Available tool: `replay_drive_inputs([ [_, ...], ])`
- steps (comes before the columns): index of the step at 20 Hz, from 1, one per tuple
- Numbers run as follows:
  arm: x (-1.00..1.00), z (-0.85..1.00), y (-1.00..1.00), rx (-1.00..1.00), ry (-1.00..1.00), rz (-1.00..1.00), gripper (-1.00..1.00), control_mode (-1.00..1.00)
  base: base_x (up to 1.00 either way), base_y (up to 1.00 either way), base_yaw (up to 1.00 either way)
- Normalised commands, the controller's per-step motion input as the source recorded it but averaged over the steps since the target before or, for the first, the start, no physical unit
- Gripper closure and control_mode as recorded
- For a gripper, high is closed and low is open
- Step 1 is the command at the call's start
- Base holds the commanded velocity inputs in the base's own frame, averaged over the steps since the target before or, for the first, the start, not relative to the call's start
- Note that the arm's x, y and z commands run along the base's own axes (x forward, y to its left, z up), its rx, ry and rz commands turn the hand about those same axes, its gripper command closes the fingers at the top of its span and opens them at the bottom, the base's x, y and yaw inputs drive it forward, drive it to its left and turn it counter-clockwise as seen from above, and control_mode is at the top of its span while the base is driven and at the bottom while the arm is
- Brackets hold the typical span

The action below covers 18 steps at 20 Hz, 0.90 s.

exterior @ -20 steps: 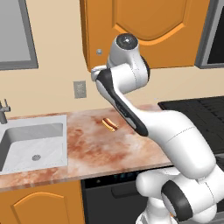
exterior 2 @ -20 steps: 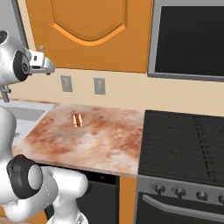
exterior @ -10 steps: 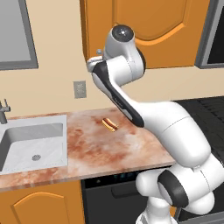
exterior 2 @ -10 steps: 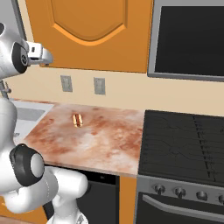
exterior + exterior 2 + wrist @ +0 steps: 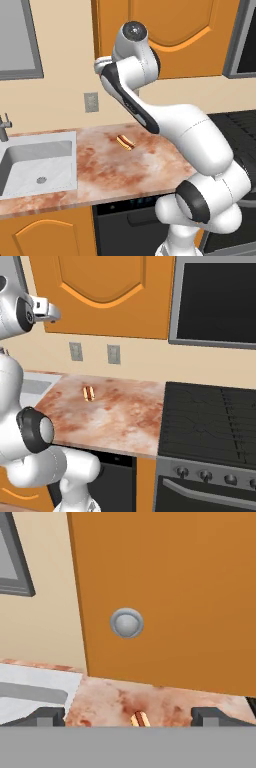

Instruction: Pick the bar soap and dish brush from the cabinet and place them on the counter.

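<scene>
You are facing the cabinet (image 5: 170, 587) with its door shut — soap and brush are lying hidden behind it. The gripper (image 5: 127, 716) is standing wide open, gripping nothing, with the knob (image 5: 127, 623) dead ahead — centred between both fingertips.

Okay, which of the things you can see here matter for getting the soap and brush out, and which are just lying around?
For the job:
cabinet, door shut
its knob
counter
gripper, open, facing the knob

Lying about:
hot dog on the counter
sink
stovetop
wall outlets
</scene>
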Motion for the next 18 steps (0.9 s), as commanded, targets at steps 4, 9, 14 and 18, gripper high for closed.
replay_drive_inputs([
  [4, 0.35, 0.16, 0.08, 0.0, 0.0, 0.02, -1.0, -1.0, 0.0, 0.0, 0.0],
  [9, 0.33, 0.19, 0.05, 0.0, -0.03, 0.0, -1.0, -1.0, 0.0, 0.0, 0.0],
  [14, 0.22, 0.16, 0.07, -0.01, -0.03, 0.0, -1.0, -1.0, 0.0, 0.0, 0.0],
  [18, 0.12, 0.12, 0.11, -0.03, -0.03, 0.02, -1.0, -1.0, 0.0, 0.0, 0.0],
])
